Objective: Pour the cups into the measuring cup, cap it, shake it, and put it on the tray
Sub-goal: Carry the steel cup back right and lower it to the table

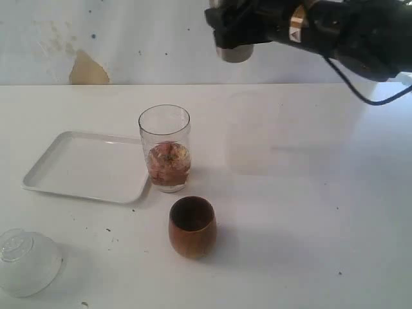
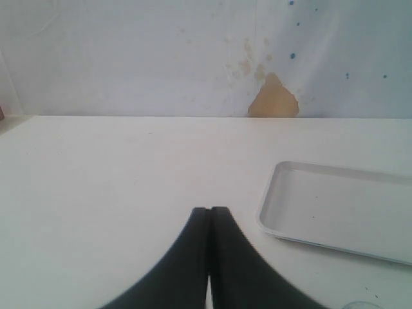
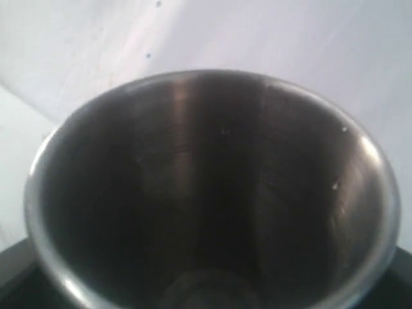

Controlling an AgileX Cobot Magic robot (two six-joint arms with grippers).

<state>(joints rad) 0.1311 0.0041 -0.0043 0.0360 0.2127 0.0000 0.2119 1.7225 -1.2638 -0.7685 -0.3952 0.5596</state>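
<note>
From where I stand, the right gripper (image 1: 235, 35) is cut off at the top of the scene. Its black fingers hide most of the tapered brushed-steel tumbler (image 1: 235, 53), so only one dull grey end pokes out. Up close, the right wrist view is filled by the tumbler's dark, streaked inside and bright rolled rim, too dim to judge its contents. The left gripper (image 2: 209, 214) is out of sight from across the room. A clear dome-shaped cap is cropped at the near corner of the white table (image 1: 309, 193), and I can't tell how it sits. The tall clear straight-sided measuring cup (image 1: 165, 148), thick at the base, holds a pinkish-brown mix. It stands well below the right jaws, toward the left arm's side, just beside the flat white rectangular tray (image 1: 84, 167) with its low rounded rim. The small rounded brown wooden cup (image 1: 192, 226), smooth and dark inside, sits near it but apart. The right jaws are spread wide, grasping the tumbler high above the table. The left jaws are clenched together on nothing, with the tray ahead of them and off to one side.
</note>
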